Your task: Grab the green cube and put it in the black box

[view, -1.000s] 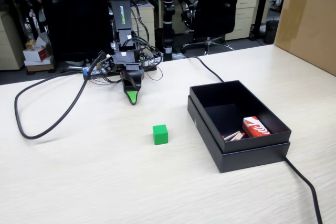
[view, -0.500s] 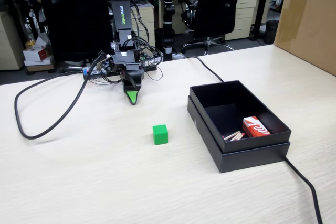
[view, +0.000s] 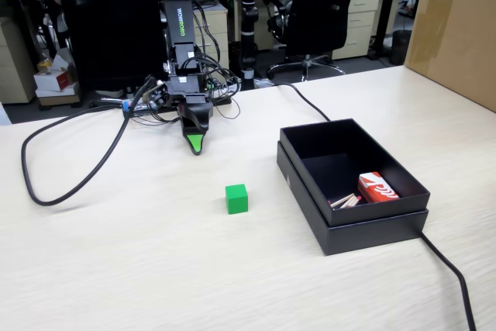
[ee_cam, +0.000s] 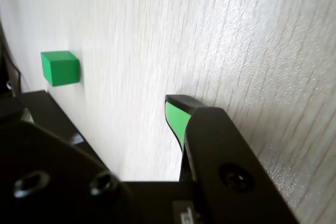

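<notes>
The green cube (view: 237, 198) sits alone on the pale wooden table, in the middle of the fixed view; the wrist view shows the cube (ee_cam: 60, 67) at upper left. The black box (view: 310, 145) stands to the cube's right, with a red-and-white packet and a few sticks in its near corner. My gripper (view: 196, 145) hangs tip-down at the back of the table, well behind the cube and slightly to its left. In the wrist view the gripper (ee_cam: 100, 98) is open: bare table shows between the green-padded finger (ee_cam: 175, 119) and the black jaw on the left. It holds nothing.
A thick black cable (view: 70, 184) loops over the table on the left, and another cable (view: 453, 277) runs from the box's near corner to the front right. A big brown cardboard box (view: 457, 29) stands at the right edge. Office chairs and desks fill the background.
</notes>
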### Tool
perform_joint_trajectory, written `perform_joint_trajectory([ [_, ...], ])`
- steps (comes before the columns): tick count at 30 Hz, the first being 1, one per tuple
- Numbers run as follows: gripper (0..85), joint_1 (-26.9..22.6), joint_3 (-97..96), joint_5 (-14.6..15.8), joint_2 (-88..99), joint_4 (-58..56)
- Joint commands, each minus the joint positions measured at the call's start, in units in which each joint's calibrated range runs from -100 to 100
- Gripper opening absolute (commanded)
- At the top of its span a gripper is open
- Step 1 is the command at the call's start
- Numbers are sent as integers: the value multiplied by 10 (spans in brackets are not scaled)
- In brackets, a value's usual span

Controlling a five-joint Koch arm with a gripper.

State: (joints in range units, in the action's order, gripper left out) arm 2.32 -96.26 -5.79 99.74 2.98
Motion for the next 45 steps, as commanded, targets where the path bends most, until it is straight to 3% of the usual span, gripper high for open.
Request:
perform_joint_trajectory([
  [1, 475, -6, 3, 4, -7, -23],
  [4, 475, -7, 34, 11, -20, -44],
  [12, 473, -10, 281, 55, -95, -255],
  [25, 472, -30, 759, 115, -540, -508],
  [38, 473, -35, 947, 127, -853, -525],
  [45, 473, -35, 984, 128, -913, -525],
])
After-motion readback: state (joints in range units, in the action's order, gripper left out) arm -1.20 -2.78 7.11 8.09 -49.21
